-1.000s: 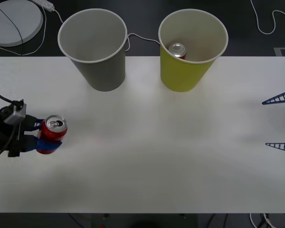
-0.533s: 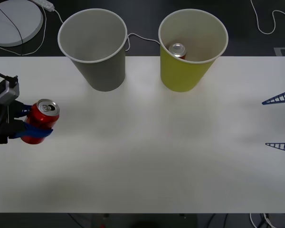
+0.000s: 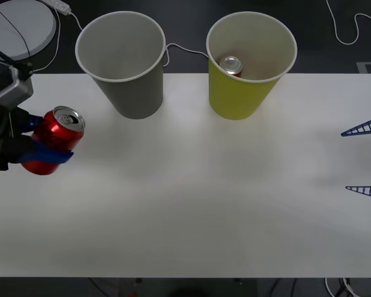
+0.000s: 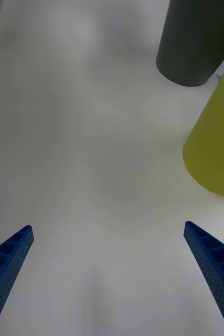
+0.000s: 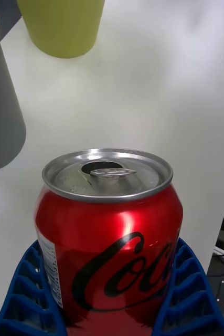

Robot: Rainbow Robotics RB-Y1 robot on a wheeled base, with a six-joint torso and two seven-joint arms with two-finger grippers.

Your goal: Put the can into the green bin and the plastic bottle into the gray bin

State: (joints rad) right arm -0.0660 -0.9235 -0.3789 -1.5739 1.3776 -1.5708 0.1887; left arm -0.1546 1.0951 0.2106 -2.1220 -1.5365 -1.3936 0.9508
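At the desk's (image 3: 191, 204) left edge, red can (image 3: 54, 140) tilted between blue fingers of the left end effector (image 3: 44, 141), clenched on it, gray bin (image 3: 122, 62) nearby, right end effector (image 3: 366, 159) spread wide, holding nothing.
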